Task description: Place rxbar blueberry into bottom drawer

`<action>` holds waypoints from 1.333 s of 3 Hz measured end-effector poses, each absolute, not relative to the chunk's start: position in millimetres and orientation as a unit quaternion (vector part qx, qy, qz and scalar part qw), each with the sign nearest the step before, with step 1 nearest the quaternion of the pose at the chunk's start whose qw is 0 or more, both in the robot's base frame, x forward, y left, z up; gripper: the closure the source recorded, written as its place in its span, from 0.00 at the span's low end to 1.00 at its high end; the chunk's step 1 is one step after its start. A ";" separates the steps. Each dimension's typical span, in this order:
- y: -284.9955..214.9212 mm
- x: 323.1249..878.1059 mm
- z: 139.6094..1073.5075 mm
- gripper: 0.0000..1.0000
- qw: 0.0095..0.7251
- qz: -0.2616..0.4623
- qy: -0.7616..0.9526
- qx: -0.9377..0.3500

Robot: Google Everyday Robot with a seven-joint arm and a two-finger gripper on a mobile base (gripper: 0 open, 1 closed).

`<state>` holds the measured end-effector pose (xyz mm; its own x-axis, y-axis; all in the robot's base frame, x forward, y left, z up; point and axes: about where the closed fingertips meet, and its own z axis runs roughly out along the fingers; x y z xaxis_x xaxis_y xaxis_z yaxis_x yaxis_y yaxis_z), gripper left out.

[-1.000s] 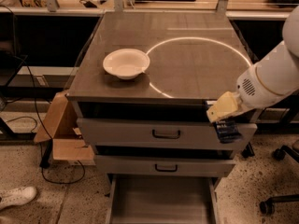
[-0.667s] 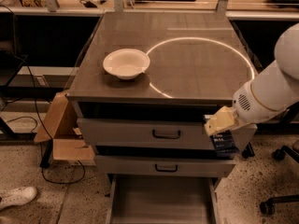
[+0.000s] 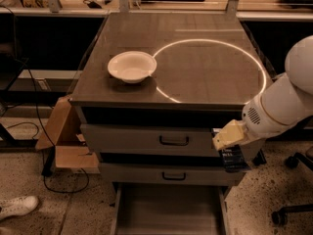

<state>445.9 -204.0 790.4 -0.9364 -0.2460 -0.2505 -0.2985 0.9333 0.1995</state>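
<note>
My gripper [image 3: 230, 148] hangs in front of the cabinet's right side, level with the two closed drawers. It is shut on the rxbar blueberry [image 3: 233, 159], a dark navy bar that hangs down from the pale fingers [image 3: 227, 135]. The bottom drawer [image 3: 168, 212] is pulled open below, a wide shallow grey tray with a bare floor. The bar is above and to the right of the drawer's opening.
A white bowl [image 3: 132, 66] sits on the cabinet top [image 3: 195, 77] at the left. Two grey drawers with dark handles [image 3: 173, 141] are closed. A cardboard box [image 3: 63, 136] stands left of the cabinet. A chair base [image 3: 293, 204] is at the right, a white shoe [image 3: 17, 207] at the lower left.
My gripper has moved down and slightly left with the bar, from the top drawer's level to between the two closed drawers.
</note>
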 end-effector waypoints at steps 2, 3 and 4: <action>-166.6 414.8 704.9 1.00 0.081 0.180 0.974 -0.113; -153.5 407.3 682.1 1.00 0.059 0.201 0.972 -0.110; -153.2 407.1 681.4 1.00 0.058 0.201 0.972 -0.109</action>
